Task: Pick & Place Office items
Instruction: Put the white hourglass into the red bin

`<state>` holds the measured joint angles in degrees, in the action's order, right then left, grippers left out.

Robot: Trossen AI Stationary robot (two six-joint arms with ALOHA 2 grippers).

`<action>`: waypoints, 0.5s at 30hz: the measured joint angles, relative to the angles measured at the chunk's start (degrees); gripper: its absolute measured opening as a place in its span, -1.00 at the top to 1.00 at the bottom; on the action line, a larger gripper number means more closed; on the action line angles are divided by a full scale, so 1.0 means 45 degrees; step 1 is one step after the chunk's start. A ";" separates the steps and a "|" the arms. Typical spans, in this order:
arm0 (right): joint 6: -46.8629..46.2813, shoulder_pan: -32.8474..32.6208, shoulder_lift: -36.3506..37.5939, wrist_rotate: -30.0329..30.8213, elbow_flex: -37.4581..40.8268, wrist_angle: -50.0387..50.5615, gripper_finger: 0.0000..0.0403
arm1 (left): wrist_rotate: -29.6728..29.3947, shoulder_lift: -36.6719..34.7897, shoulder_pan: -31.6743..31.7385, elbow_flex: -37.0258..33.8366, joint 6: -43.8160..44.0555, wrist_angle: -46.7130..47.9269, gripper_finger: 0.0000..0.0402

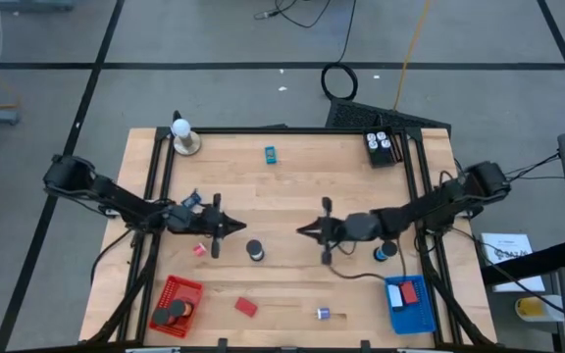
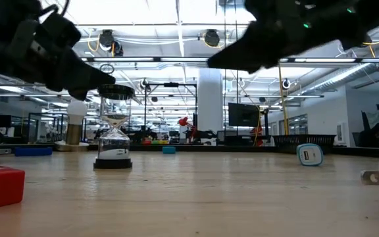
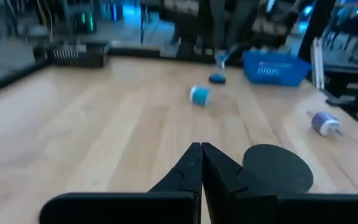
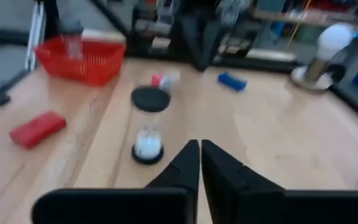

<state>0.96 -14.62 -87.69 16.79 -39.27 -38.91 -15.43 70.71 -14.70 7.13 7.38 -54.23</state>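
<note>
Both grippers hover above the middle of the table, tips facing each other, touching nothing. My left gripper [image 1: 235,227] [image 3: 201,157] is shut. My right gripper [image 1: 302,230] [image 4: 199,154] is shut too. Between them, slightly nearer, a small hourglass [image 1: 255,252] [image 2: 114,135] [image 4: 148,124] with black caps stands upright on the wood. Lying around it are a small red block [image 1: 200,249], a larger red block [image 1: 246,307] [image 4: 37,129], a blue and white USB charger, a purple and white bit [image 1: 323,314] [image 3: 324,123] and a teal bit [image 1: 271,154].
A red mesh basket [image 1: 177,306] at the near left holds an hourglass with black caps. A blue mesh basket [image 1: 410,302] at the near right holds red and white blocks. A white ball on a tan base [image 1: 182,137] and a black box [image 1: 381,145] stand by the far edge.
</note>
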 joint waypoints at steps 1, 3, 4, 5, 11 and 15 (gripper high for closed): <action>0.0017 0.0002 0.0208 0.0009 0.0434 -0.0724 0.97 | -0.0042 -0.0315 0.0000 0.0398 0.0276 0.1149 0.96; -0.0021 0.0006 0.0590 0.0023 0.1183 -0.1841 0.93 | -0.0288 -0.0798 -0.0002 0.1320 0.0565 0.3724 0.88; -0.0036 0.0006 0.0693 0.0026 0.1460 -0.2215 0.91 | -0.0300 -0.0995 0.0000 0.1861 0.0670 0.4982 0.82; -0.0050 0.0006 0.0714 0.0026 0.1653 -0.2540 0.90 | -0.0309 -0.1174 0.0000 0.2404 0.0727 0.6181 0.76; 0.0026 -0.0023 0.0715 0.0010 0.2013 -0.3089 0.97 | 0.0201 -0.1530 -0.0053 0.5876 0.1507 1.2409 0.34; 0.0007 -0.0023 0.0701 -0.0019 0.2018 -0.3003 0.99 | 0.0746 -0.0908 -0.0146 0.7525 0.2842 1.4659 0.02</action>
<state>0.99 -14.72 -84.53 16.71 -30.20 -52.43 -12.07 66.62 -15.35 41.00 20.17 11.73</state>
